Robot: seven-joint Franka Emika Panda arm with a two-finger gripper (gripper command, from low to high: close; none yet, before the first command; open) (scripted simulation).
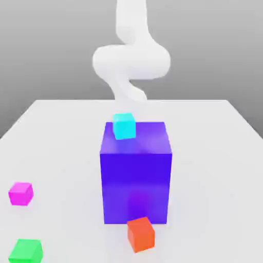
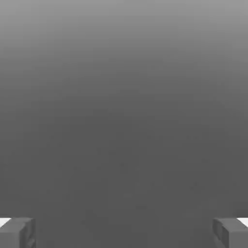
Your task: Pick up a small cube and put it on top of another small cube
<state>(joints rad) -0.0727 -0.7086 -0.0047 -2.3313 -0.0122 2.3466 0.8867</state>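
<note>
My pincer stands released, its two grey fingertips spread wide apart at opposite edges of the hand view, with nothing between them and nothing touching either pad; beyond them lies plain grey background. In the exterior view my white arm curls above the far end of the white table, well behind and above everything that rests there. Nearest below my arm is the large purple block, standing upright in the middle of the table. On its top face, toward the far corner on the exterior view's left, sits the small cyan cube, slightly overhanging or close to that edge; I cannot tell which. The other small cubes lie farther from me, on the table surface toward the camera. The orange cube rests just in front of the purple block's near face, turned a little askew and very close to its base. The magenta cube sits well apart on the exterior view's left, and the green cube lies nearer the camera still, below the magenta one, cut by the picture's lower edge. None of these cubes is stacked on another small cube.
</note>
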